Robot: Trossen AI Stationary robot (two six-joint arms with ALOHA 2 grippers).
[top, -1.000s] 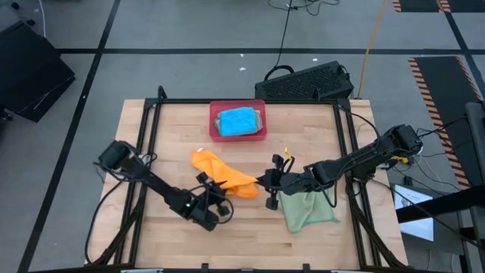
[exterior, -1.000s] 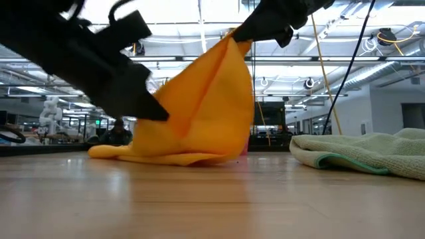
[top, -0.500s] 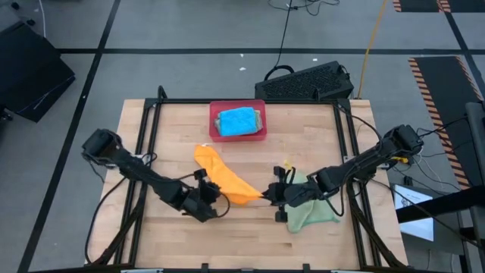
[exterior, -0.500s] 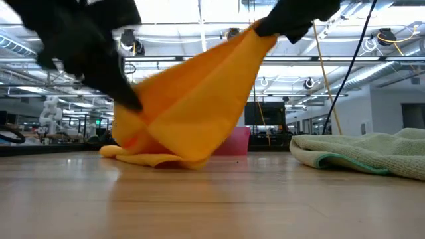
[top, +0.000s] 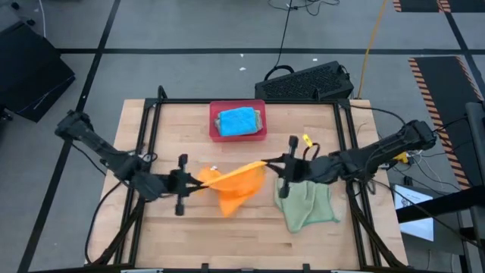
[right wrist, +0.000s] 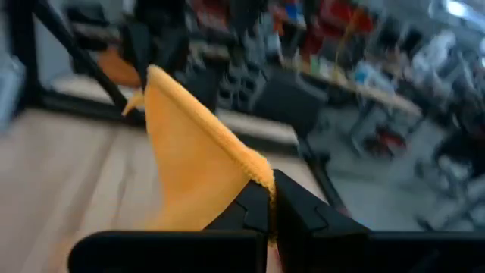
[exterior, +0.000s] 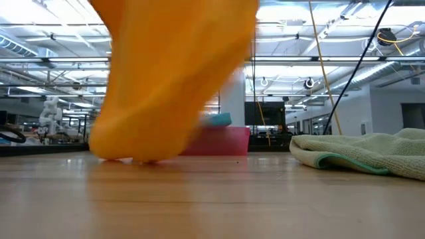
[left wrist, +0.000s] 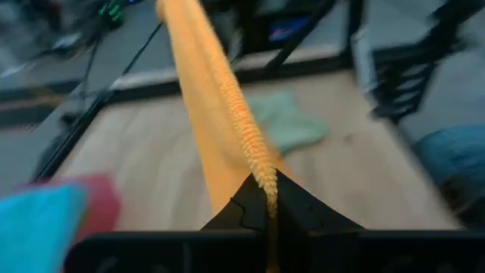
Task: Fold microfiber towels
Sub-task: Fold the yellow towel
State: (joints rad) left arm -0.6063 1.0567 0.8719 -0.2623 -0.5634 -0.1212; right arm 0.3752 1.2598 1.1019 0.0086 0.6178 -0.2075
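Grippers both pinch my orange towel (top: 233,184): left gripper (top: 191,182) and right gripper (top: 274,164) each clamp one corner, stretching it above mid-table. Its slack middle sags, grazing the wood, beside the green towel (top: 307,205).

Orange towel (top: 231,184) hangs stretched at table centre, its lowest fold touching the wood. Green towel (top: 306,203) lies crumpled at four o'clock. Blue towel (top: 237,120) sits folded at twelve.
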